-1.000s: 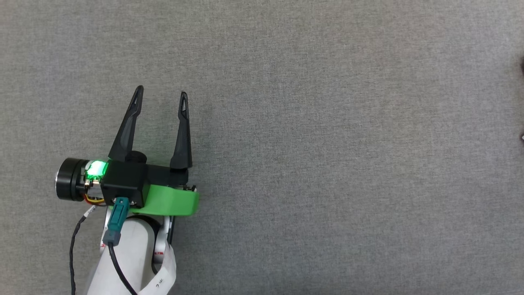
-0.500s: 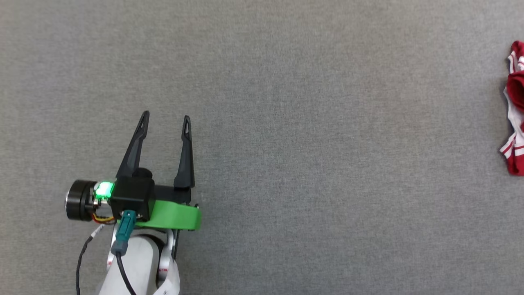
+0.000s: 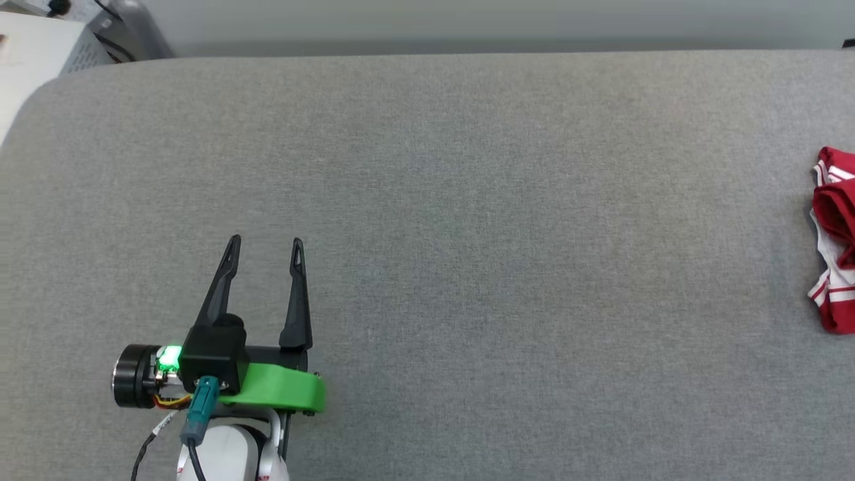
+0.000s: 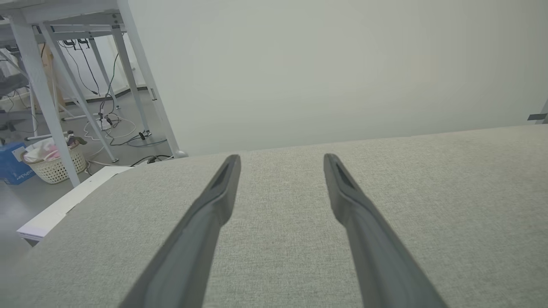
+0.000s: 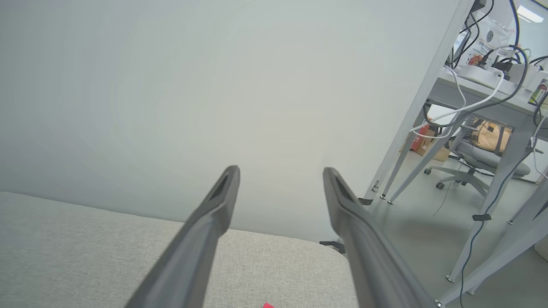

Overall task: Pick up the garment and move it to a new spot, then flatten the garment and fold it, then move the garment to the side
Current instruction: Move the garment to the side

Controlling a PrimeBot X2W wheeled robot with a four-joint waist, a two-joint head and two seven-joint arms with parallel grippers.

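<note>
Grey fabric-covered surface (image 3: pixel 467 200) set before a pale wall (image 4: pixel 342 64). Left wrist view: white desk legs (image 4: pixel 40 94), wicker basket (image 4: pixel 60 167), floor cables (image 4: pixel 111 124). Right wrist view: office chair (image 5: pixel 492 160) beneath a cable-strewn desk (image 5: pixel 483 100).

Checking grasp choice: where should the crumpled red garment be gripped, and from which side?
Likely the raised red fold of the garment, from above with the right pincer: it lies bunched on that side, partly out of frame.

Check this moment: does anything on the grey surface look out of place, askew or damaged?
The red-and-white garment lies bunched in a heap at the right edge of the head view, partly cut off, not flat or folded. Nothing else on the grey surface looks odd; no damage visible.
</note>
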